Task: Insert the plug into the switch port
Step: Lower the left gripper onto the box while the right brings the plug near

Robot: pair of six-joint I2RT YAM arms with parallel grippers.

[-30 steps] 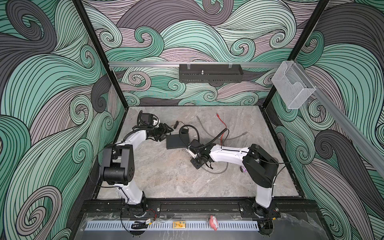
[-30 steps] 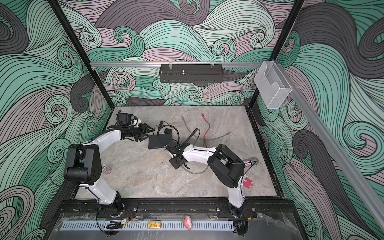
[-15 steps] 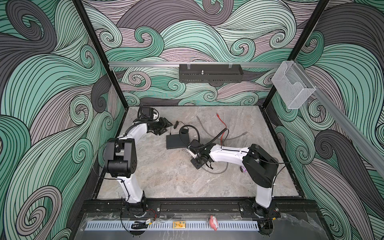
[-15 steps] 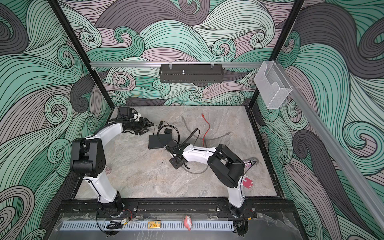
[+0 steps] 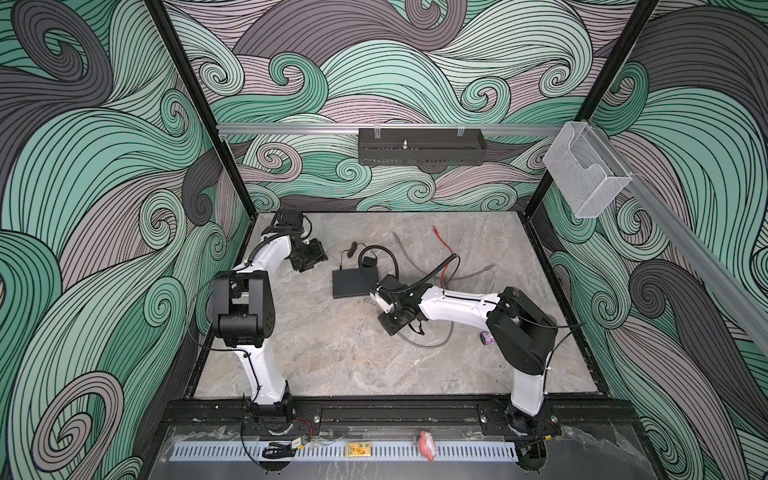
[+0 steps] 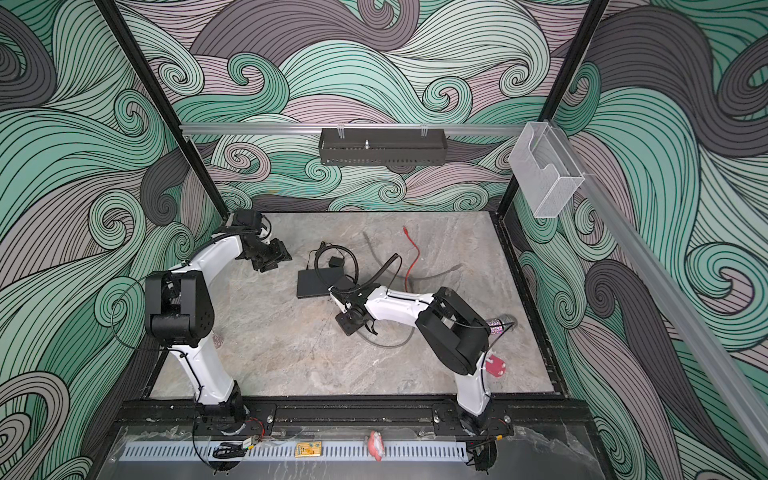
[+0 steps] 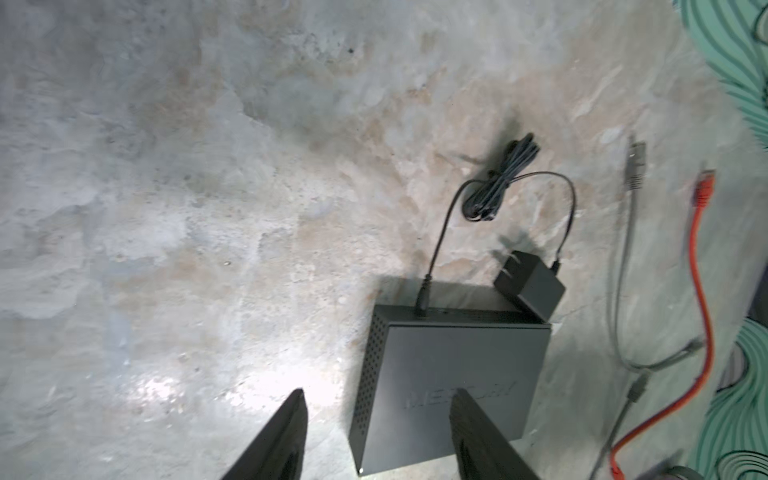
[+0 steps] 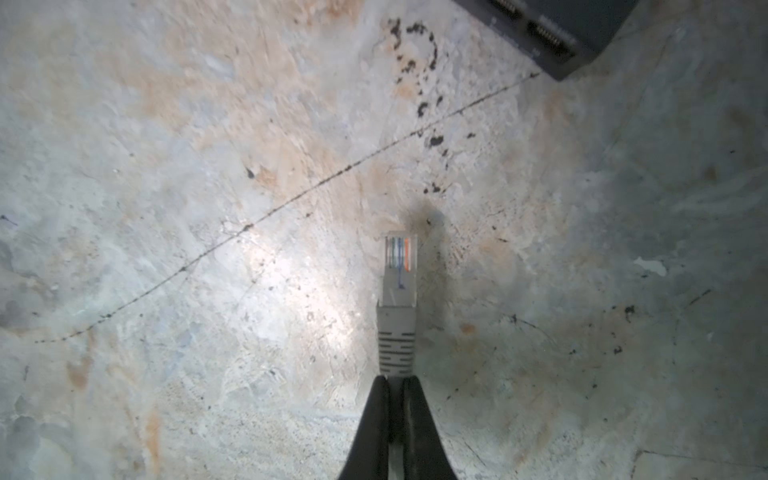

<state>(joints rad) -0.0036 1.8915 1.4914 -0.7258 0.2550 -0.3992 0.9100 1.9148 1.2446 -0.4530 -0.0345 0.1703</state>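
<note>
The left arm [image 5: 266, 259] rises from its base at the near left edge of the desk [image 5: 353, 365], folds at a black elbow and reaches to the far left. Its wrist is bent so that the left gripper [image 7: 376, 401] points down toward the desk, fingers [image 7: 286, 436] standing apart and gripping nothing. The right arm [image 5: 457, 305] stretches low from the near right toward the middle. The right gripper [image 8: 395, 380] has its fingers [image 8: 374, 415] pressed together on the grey plug [image 8: 399, 291].

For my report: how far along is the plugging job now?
Done: the right gripper is shut on the gray plug. In hand: it is apart from the switch, not aimed at its ports. To do: align it, push in. The left gripper is open, empty.
</note>
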